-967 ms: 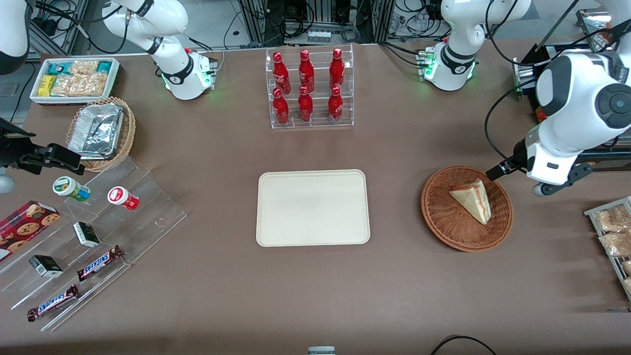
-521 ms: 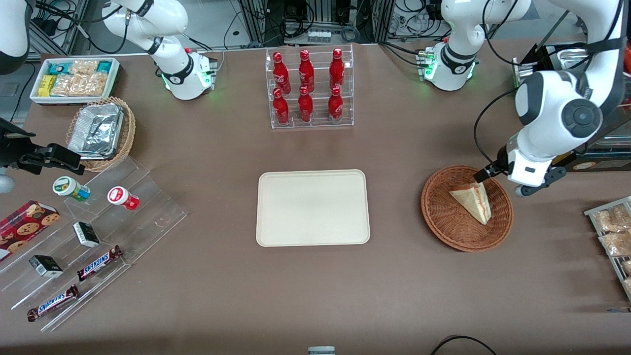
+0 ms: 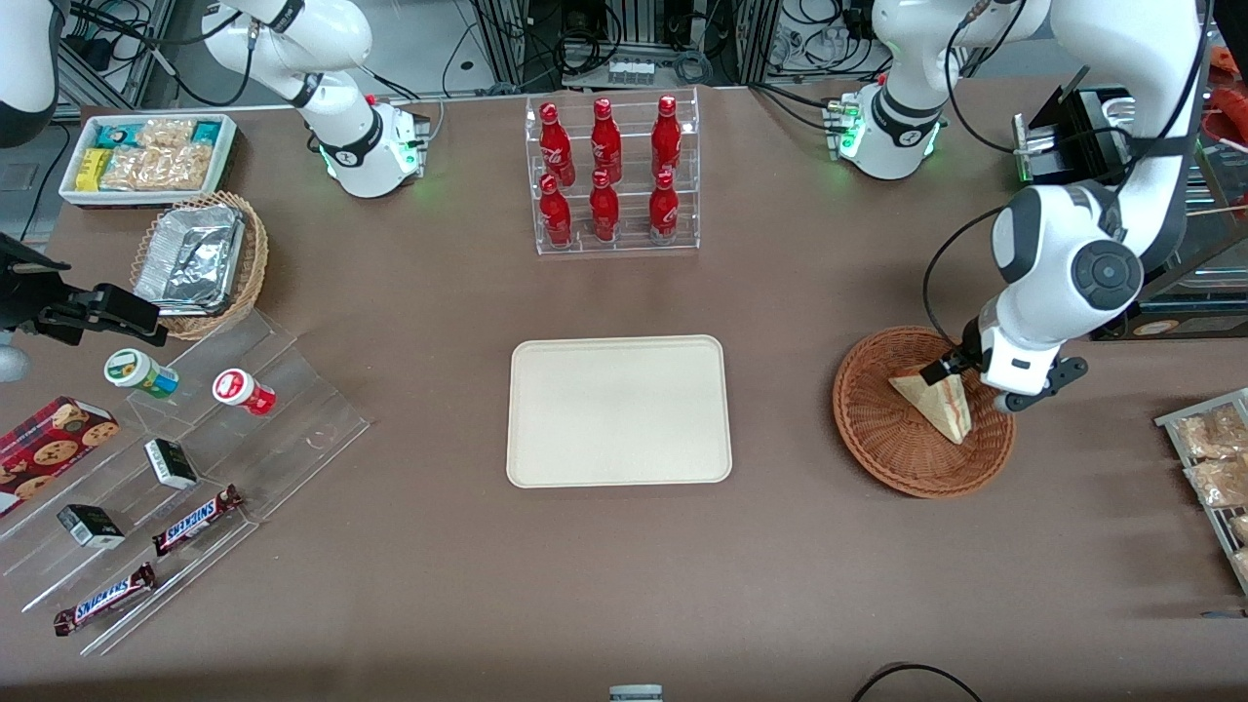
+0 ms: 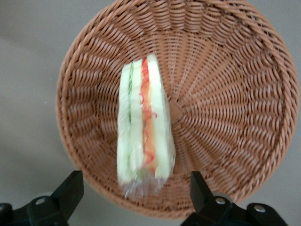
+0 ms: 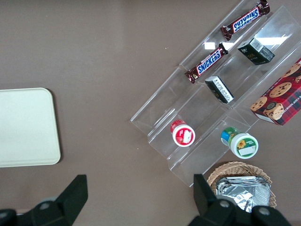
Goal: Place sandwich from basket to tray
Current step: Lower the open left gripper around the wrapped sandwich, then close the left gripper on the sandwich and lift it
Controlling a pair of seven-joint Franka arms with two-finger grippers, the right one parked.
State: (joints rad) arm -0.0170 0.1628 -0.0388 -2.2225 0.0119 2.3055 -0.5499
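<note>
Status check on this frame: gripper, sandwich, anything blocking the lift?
Gripper open, above the basket. Sandwich lies in it, in line between the fingers, not gripped. Tray bare. Nothing in the way.

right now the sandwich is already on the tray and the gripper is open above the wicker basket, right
Not quite. The sandwich lies in the reddish-brown wicker basket, not on the tray, which holds nothing, as the front view shows. The rest holds: the gripper hangs above the basket with its jaws open either side of the sandwich, as the left wrist view shows.
</note>
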